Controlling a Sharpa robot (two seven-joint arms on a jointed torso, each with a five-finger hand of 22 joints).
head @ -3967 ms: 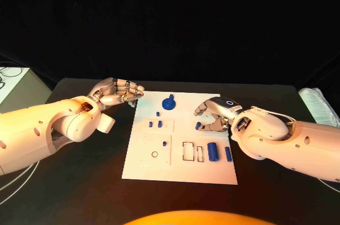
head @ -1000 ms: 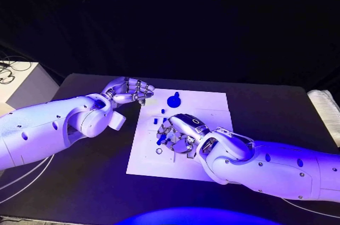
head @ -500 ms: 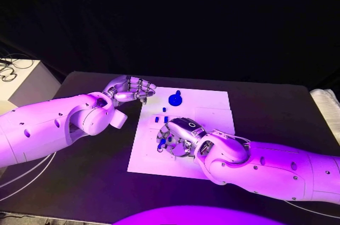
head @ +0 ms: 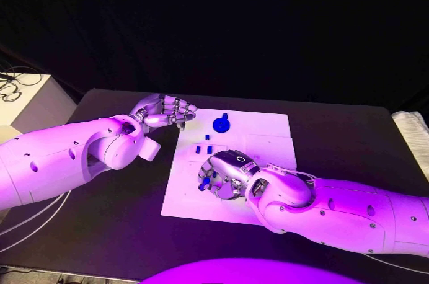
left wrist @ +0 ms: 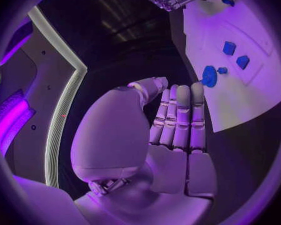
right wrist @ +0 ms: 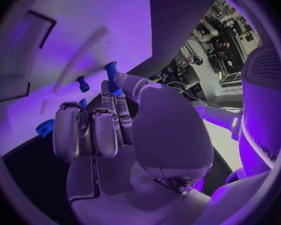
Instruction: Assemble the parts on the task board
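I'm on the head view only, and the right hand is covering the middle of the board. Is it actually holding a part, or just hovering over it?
Observer: It is holding one. In the right wrist view the right hand pinches a small blue part between its thumb and a finger, over the task board.
Operator: And the left hand, anything in it? From here I just see it curled by the board's far corner.
Observer: Nothing. The left wrist view shows the left hand with its fingers lying side by side and no part in them, off the board's edge.
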